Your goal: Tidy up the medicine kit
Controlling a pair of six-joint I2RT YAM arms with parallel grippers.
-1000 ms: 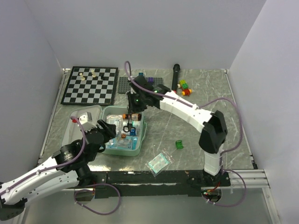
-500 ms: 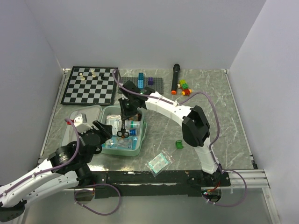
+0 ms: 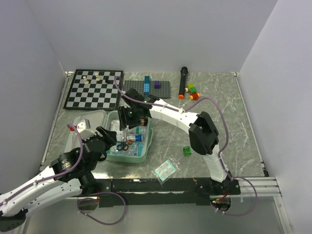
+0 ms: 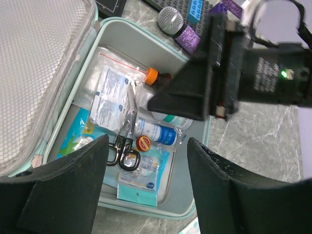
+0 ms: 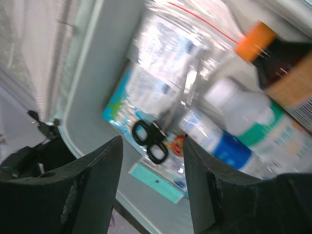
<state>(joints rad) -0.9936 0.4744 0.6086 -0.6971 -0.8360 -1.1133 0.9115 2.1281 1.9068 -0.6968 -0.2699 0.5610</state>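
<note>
The mint-green medicine kit (image 3: pixel 146 148) lies open, with its mesh-lined lid (image 3: pixel 90 122) folded out to the left. Its tray holds black-handled scissors (image 3: pixel 123 145), a brown bottle with an orange cap (image 4: pixel 152 75), a white-and-blue tube (image 4: pixel 156 132), a small red tin (image 4: pixel 143 142) and sachets (image 4: pixel 109 97). My right gripper (image 3: pixel 127 124) hovers open and empty over the tray. The scissors (image 5: pixel 153 141) lie below, between its fingers. My left gripper (image 3: pixel 109 138) is open and empty above the tray's near-left side and looks down on the scissors (image 4: pixel 122 151).
A clear sachet packet (image 3: pixel 165 169) and a small green block (image 3: pixel 186 151) lie on the table right of the kit. The chessboard (image 3: pixel 93 89), the grey building plate (image 3: pixel 153 87), a black microphone (image 3: pixel 183 82) and coloured bricks (image 3: pixel 193 91) are at the back.
My right gripper has moved left and lower over the tray. The scissors have shifted left and nearer and now lie flat in the tray. My left arm has drawn back slightly.
</note>
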